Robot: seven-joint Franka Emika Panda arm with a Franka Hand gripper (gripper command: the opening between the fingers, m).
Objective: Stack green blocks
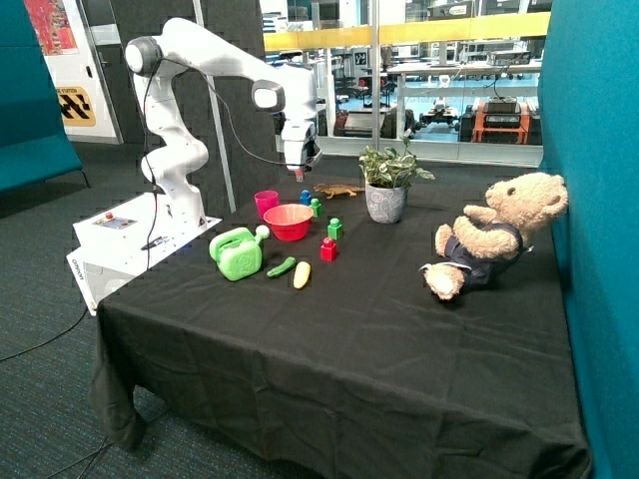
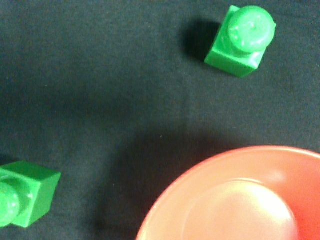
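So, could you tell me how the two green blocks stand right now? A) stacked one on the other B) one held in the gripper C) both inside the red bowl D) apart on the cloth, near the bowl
D: one green block and the other block sit apart on the black cloth, outside the bowl; the gripper hangs above them.

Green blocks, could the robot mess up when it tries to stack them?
It might. The two green blocks sit apart on the black cloth, close to the red bowl, so the gripper hanging above could bump the bowl's rim coming down. Each block is small with a round stud, so it may slip or tip when pinched. A blue block and a red block lie nearby and could get knocked too.
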